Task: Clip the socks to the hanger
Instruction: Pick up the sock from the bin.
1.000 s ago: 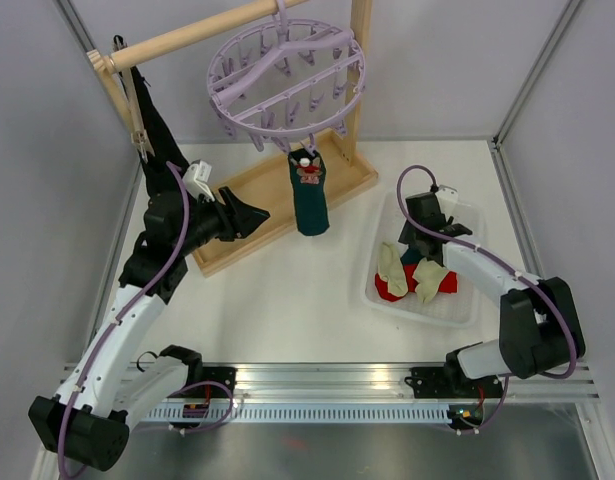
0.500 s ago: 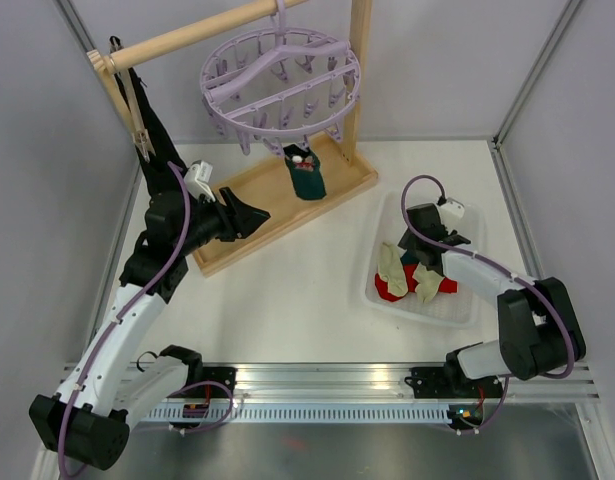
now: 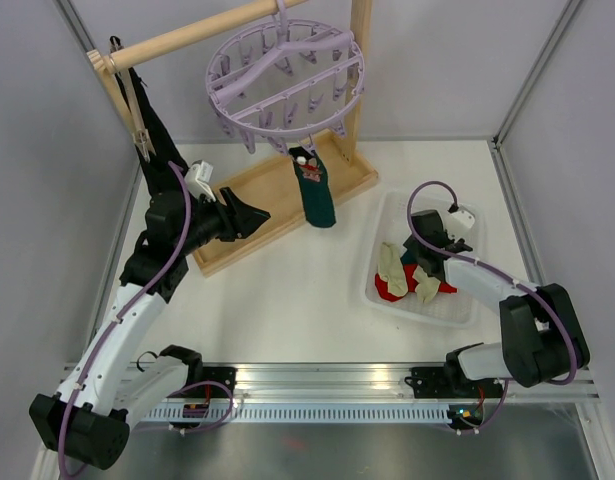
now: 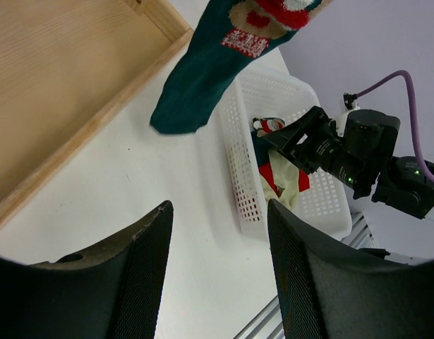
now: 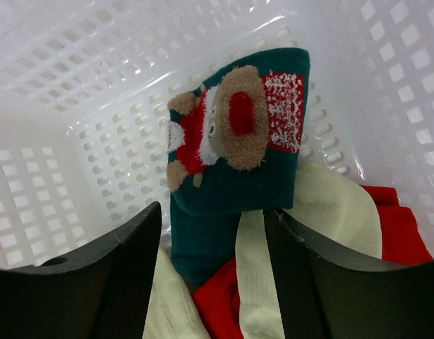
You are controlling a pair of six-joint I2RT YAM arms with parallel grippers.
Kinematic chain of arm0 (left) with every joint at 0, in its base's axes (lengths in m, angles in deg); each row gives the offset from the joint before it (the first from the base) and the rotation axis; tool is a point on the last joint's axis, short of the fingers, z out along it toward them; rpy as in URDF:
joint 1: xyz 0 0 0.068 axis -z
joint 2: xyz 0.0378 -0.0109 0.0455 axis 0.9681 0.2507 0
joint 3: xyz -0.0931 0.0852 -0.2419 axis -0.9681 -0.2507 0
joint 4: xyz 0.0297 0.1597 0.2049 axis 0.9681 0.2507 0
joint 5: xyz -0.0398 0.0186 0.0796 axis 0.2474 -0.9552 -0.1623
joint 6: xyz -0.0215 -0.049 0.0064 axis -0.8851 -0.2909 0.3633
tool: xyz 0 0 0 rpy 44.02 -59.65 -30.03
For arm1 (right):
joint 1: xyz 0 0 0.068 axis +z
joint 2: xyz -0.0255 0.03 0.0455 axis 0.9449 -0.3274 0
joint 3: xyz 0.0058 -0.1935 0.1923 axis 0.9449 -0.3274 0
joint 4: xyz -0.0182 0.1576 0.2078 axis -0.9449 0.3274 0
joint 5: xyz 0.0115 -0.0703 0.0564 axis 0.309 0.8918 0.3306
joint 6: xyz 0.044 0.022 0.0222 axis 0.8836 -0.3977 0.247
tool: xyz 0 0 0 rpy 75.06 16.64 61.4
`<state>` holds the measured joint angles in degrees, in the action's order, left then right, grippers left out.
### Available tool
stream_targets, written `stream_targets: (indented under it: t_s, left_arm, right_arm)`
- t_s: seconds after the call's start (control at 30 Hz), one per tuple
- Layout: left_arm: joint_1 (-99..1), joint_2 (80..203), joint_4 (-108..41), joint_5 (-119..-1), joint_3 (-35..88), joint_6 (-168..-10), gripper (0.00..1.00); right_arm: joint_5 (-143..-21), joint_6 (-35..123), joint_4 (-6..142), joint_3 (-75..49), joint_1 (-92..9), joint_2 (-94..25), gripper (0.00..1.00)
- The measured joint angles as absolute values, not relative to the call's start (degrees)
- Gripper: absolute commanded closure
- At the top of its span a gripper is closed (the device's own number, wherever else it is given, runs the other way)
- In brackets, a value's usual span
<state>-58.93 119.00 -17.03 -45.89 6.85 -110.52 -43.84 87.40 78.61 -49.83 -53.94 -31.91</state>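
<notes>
**Right tool poised over the basket, one sock already hung**

Our right tool [image 5: 211, 236] hangs with its fingers apart and nothing between them. Just ahead of it, in the white basket [image 5: 97, 85], lies the teal sock [image 5: 231, 141]. Its patterned part runs from left to right, along the line on which the fingers close. The bear-patterned end lies sideways, and the plain end nearest the tool is tucked under a cream sock [image 5: 336, 212] and a red sock [image 5: 400, 226]. We cannot tell for sure which end is the cuff.

The risk, as we judge it, is that closing low would gather the cream sock too and lift a tangle. A fingertip could also catch the basket's mesh.

The left tool [image 4: 218, 212] is likewise spread and empty. Well ahead of it the hung sock [image 3: 315, 195] dangles lengthwise downward from the hanger [image 3: 285, 75].
</notes>
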Motion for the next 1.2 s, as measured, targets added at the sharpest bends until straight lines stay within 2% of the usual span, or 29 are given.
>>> stream_targets:
  t_s: [0.13, 0.23, 0.27, 0.43, 0.53, 0.57, 0.7, 0.87, 1.2]
  left_arm:
    - [-58.9, 119.2, -17.0, -45.9, 6.9, -110.1, 0.38]
    - [-58.9, 119.2, -17.0, -45.9, 6.9, -110.0, 0.38]
    - [-58.9, 119.2, -17.0, -45.9, 6.9, -109.9, 0.38]
    - [-58.9, 119.3, -17.0, -45.9, 6.9, -109.9, 0.38]
    - [-58.9, 119.3, -17.0, -45.9, 6.9, -109.9, 0.38]
    - [-58.9, 119.4, -17.0, -45.9, 6.9, -109.9, 0.38]
    - [-58.9, 119.5, -16.8, -45.9, 6.9, -109.9, 0.38]
    - [-58.9, 119.6, -16.8, -45.9, 6.9, -109.9, 0.38]
    - [-58.4, 118.8, -21.9, -42.6, 5.5, -109.9, 0.38]
  right_arm:
    - [-42.8, 88.6, 77.0, -49.8, -54.3, -32.0, 0.37]
    - [-42.1, 88.9, 76.5, -49.7, -54.3, -32.2, 0.44]
    - [-41.8, 89.0, 76.3, -49.6, -54.3, -32.5, 0.50]
    - [-41.3, 89.5, 76.1, -48.4, -55.0, -34.7, 0.63]
    - [-41.3, 89.4, 75.9, -47.9, -55.3, -35.5, 0.75]
    - [-41.3, 89.4, 75.8, -47.9, -55.4, -35.7, 0.82]
    - [-41.4, 88.9, 75.8, -47.6, -55.7, -35.7, 1.00]
    - [-43.5, 88.0, 76.0, -47.1, -55.8, -34.2, 1.00]
    - [-55.8, 85.3, 77.6, -44.1, -55.8, -22.2, 1.00]
